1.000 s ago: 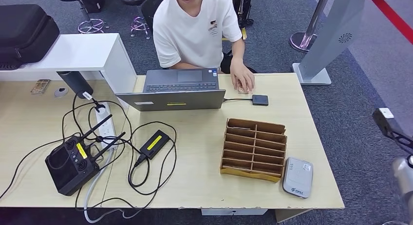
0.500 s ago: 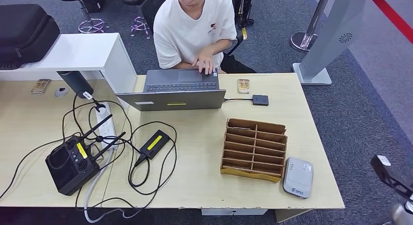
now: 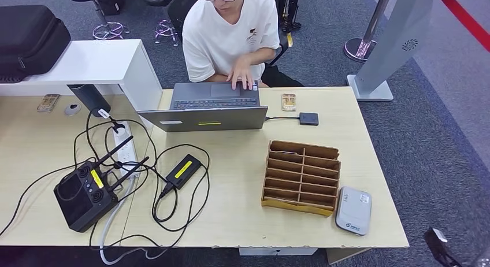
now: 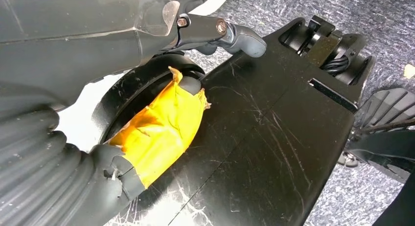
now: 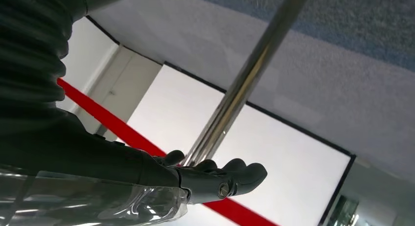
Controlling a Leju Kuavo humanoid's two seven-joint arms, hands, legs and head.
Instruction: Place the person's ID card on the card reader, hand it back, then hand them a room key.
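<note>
- The desk [image 3: 242, 221] is pale wood; a raised white shelf [image 3: 95, 62] stands at its far left corner with a black case [image 3: 29, 36] on it.
- A person [image 3: 231, 30] in a white shirt sits at the far edge, one hand [image 3: 241, 77] on the laptop [image 3: 208, 105], which stands open at the middle of that edge.
- A wooden rack [image 3: 301, 177] of slots lies near the right edge, toward the near side.
- A black controller [image 3: 86, 193] with antennas sits near the left of the near edge, among looped black cables [image 3: 173, 206], a white power strip [image 3: 124, 145] and a black brick with a yellow label [image 3: 184, 170].
- The card reader [image 3: 353, 210], grey and flat, lies at the near right corner, just beside the rack.
- A small black box [image 3: 308, 118] lies right of the laptop, wired to it.
- The ID card [image 3: 288, 102] lies flat at the far edge, between laptop and black box, nobody touching it.
- The right hand [image 5: 215, 179] hangs off the desk, holding nothing, fingers stretched out side by side.
- The left hand [image 4: 220, 33] hangs low with nothing in it; I cannot tell how its fingers lie.
</note>
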